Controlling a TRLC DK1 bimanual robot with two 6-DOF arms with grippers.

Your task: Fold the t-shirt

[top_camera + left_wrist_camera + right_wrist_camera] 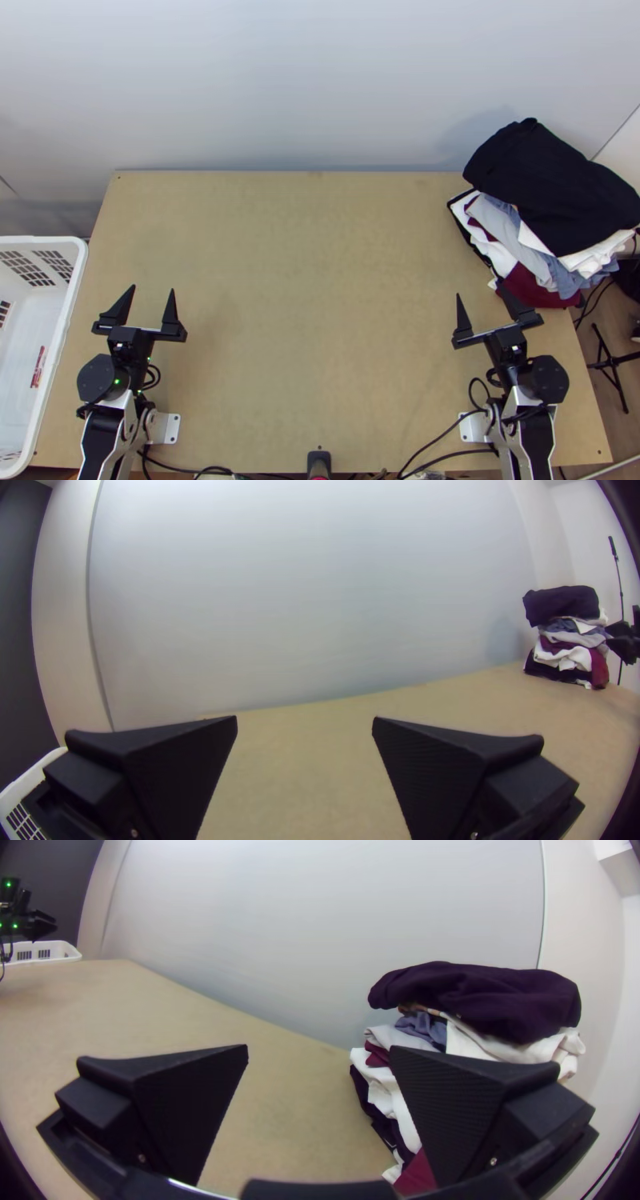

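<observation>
The main risk lay in the pile of clothes (512, 240) at the far right corner of the desk (320, 280). It leaned past the side edge, with the dark cloth (560, 188) slumped across its top, so a hard tug there could tip the stack or send pieces to the floor. A pinch that went too deep would probably catch 2 layers and drag out a second garment. The t-shirt was presumably somewhere in that pile, though which piece it was could not be told. The right claw (479, 289) was spread wide near the maroon cloth (540, 276) at the pile's lower side; a careless sideways swing might snag it, and whether they touched was unclear. The left claw (152, 288) was also spread, with nothing between its fingers, well apart from the clothes, so a 2-claw fold would likely need the shirt brought to mid-desk first.

The dark cloth looked soft and thick, rounded at its folds, while the layers below were limp and crumpled: white, blue-grey and maroon. The claws had flat, wedge-shaped black fingers with finely ribbed inner faces. The desk was smooth pale wood, and the white basket (64, 320) at its left side had slotted walls.
</observation>
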